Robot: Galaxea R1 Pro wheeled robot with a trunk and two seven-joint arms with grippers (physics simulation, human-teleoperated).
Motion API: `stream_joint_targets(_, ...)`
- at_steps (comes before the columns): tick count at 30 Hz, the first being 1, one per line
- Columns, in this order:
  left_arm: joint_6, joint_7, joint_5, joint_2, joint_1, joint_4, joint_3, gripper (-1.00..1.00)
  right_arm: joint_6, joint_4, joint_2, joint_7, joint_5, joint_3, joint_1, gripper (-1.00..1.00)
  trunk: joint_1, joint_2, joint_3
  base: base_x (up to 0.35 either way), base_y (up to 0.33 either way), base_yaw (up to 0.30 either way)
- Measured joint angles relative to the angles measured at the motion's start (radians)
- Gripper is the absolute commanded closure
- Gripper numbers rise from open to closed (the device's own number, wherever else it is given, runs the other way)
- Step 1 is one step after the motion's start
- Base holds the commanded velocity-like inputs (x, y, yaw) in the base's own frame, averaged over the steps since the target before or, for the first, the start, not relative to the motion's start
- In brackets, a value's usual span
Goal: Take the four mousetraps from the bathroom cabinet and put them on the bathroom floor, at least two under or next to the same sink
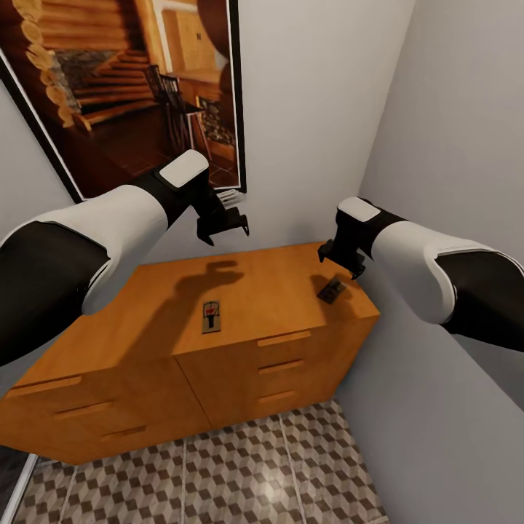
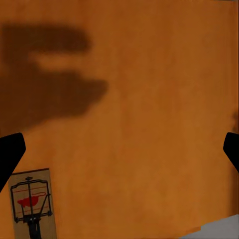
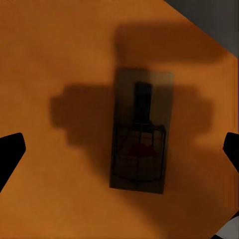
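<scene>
Across the head view, an orange-brown cabinet (image 1: 269, 280) stands in a room corner, its flat top carrying two mousetraps. One mousetrap (image 1: 211, 318) lies near the front edge of the top, about midway along it, its red spot and dark wire plain to see. A second mousetrap (image 1: 332, 290) lies toward the right end of the top, near its front right corner, sunk in shadow so that only a dark slab can be made out. The left gripper (image 1: 224, 224) hangs above the rear part of the top with its fingers spread wide and nothing between them. The right gripper (image 1: 340, 260) hovers just above the shaded trap; its fingers are turned away and hard to read from here. A framed picture (image 1: 131, 87) of a log-cabin interior hangs on the wall, cut off by the frame edge; no writing can be read anywhere. Cube-patterned bathroom floor (image 1: 240, 473) shows below the drawer fronts.

Seen from the left wrist, the two dark fingertips (image 2: 10, 154) sit far apart over bare wood, and the lit mousetrap (image 2: 31, 204) is partly cut off at the frame edge.

From the right wrist, the fingertips (image 3: 10, 152) likewise stand wide apart, empty, with the shadowed mousetrap (image 3: 140, 132) between them on the cabinet top (image 3: 59, 59), its red spot dim.
</scene>
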Motion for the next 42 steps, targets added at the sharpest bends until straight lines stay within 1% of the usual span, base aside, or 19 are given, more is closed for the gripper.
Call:
stream_joint_targets(9,0.0,-0.01,0.0,0.0,0.0,0.0,0.0,-1.0,0.0,0.0,-0.004,0.0,0.0,0.0,0.003,-1.0,0.0,0.0,0.0,0.0,0.0,0.0)
stream_joint_targets(36,0.0,-0.012,0.001,0.0,0.0,0.0,-0.001,-1.0,0.008,0.0,0.0,0.0,0.0,0.0,0.013,-1.0,0.103,-0.189,-0.085,0.0,0.0,0.0)
stream_joint_targets(42,0.0,-0.012,0.001,0.0,0.0,0.0,-0.001,-1.0,0.025,0.0,0.0,0.0,-0.001,0.0,0.014,-1.0,0.126,-0.231,-0.103,0.0,0.0,0.0)
